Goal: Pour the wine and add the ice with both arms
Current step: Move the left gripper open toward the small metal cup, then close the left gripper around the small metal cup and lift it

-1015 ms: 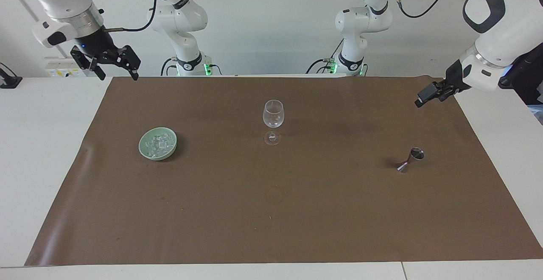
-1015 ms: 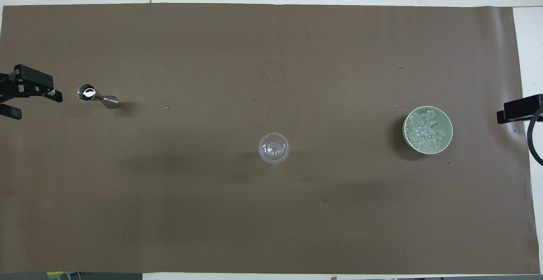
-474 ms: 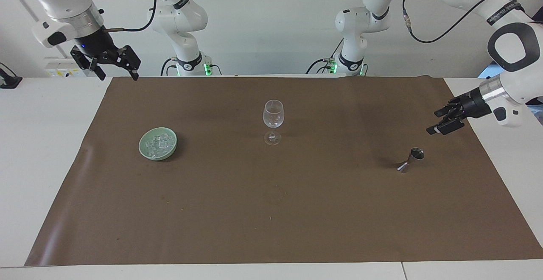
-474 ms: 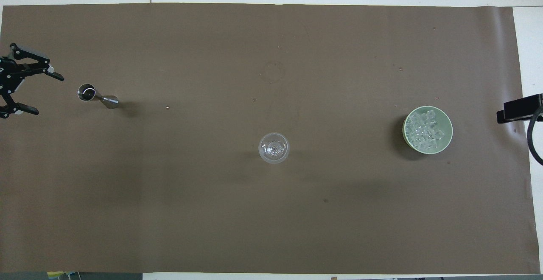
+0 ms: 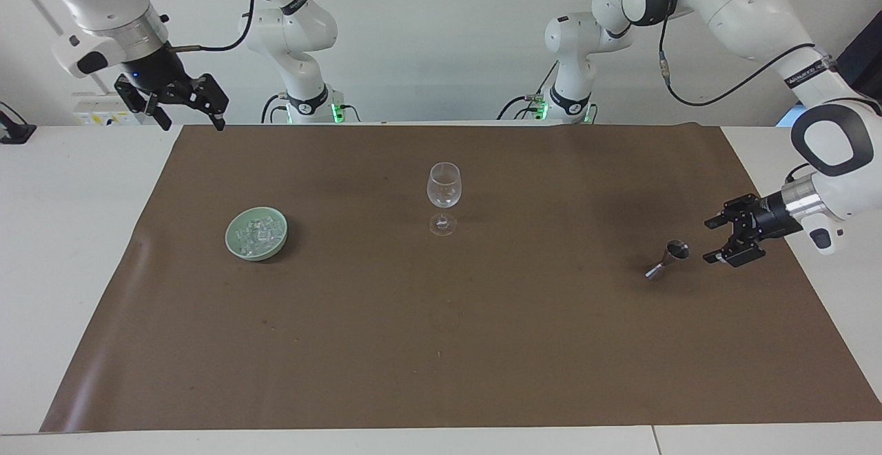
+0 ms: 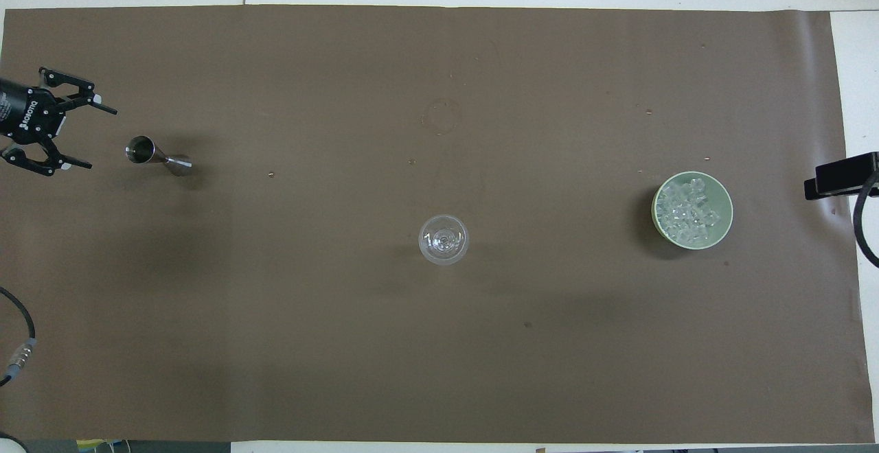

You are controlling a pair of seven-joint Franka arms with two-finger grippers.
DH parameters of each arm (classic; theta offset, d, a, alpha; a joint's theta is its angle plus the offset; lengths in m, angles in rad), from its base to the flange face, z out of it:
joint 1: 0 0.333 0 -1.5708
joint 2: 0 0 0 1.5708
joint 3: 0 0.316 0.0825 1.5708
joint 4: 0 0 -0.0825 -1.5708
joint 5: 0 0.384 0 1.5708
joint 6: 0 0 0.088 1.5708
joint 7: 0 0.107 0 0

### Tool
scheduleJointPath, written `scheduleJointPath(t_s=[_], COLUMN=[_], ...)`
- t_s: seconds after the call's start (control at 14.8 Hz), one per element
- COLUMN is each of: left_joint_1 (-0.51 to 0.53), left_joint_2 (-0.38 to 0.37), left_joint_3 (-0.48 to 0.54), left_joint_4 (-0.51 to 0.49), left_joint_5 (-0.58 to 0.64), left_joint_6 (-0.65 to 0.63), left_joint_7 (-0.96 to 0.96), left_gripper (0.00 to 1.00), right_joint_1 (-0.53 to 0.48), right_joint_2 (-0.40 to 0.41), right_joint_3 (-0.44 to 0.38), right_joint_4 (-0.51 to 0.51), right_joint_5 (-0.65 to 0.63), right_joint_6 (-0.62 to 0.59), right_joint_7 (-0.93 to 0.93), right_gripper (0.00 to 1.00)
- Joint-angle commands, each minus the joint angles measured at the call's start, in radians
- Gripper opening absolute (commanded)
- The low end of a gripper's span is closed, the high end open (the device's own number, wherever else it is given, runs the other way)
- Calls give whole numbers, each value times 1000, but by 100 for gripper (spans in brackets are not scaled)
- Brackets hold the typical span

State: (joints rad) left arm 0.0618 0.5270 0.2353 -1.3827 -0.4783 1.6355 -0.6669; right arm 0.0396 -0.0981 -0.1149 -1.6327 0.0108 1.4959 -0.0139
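A clear empty wine glass (image 5: 443,191) (image 6: 443,239) stands at the middle of the brown mat. A green bowl (image 5: 231,243) (image 6: 725,228) holds a heap of ice (image 5: 259,232) (image 6: 685,210) toward the right arm's end. A small metal jigger (image 5: 668,259) (image 6: 155,156) stands toward the left arm's end. My left gripper (image 5: 714,240) (image 6: 101,137) is open and empty, low over the mat, beside the jigger and pointing at it with a small gap. My right gripper (image 5: 194,123) (image 6: 835,176) is open and empty, held high over the middle of the mat's short edge, and waits.
The brown mat (image 5: 441,345) (image 6: 439,370) covers most of the white table. The arms' bases (image 5: 310,103) stand at the table's edge. A cable (image 6: 20,343) of the left arm hangs over the mat's corner.
My left gripper has come down from high over the mat's edge to just beside the jigger, turning to point at it. The right arm has not moved.
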Motion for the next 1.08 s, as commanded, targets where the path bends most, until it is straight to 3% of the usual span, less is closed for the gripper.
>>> scheduleJointPath(t_s=[0.0,0.34,0.47,0.68,0.81,1.02], left_joint_1=[22,64,110,148,168,171], left_joint_2=[80,131,96,-5,-27,-28], left_joint_3=[10,9,9,9,9,9], left_joint_4=[42,-13,-109,-353,-401,-392], left_joint_5=[-26,-98,-152,-258,-319,-419], left_joint_6=[29,47,59,141,139,113], left_joint_7=[-25,-26,-26,-28,-36,-167], left_gripper=[100,100,100,100,100,100], right_joint_1=[-9,-9,-9,-9,-9,-9], right_joint_2=[-12,-12,-12,-12,-12,-12], right_joint_3=[6,6,6,6,6,6], right_joint_4=[-16,-16,-16,-16,-16,-16], right_joint_5=[1,1,1,1,1,1], right_joint_6=[1,1,1,1,1,1], right_joint_7=[2,2,2,2,2,2], right_gripper=[100,100,100,100,100,100])
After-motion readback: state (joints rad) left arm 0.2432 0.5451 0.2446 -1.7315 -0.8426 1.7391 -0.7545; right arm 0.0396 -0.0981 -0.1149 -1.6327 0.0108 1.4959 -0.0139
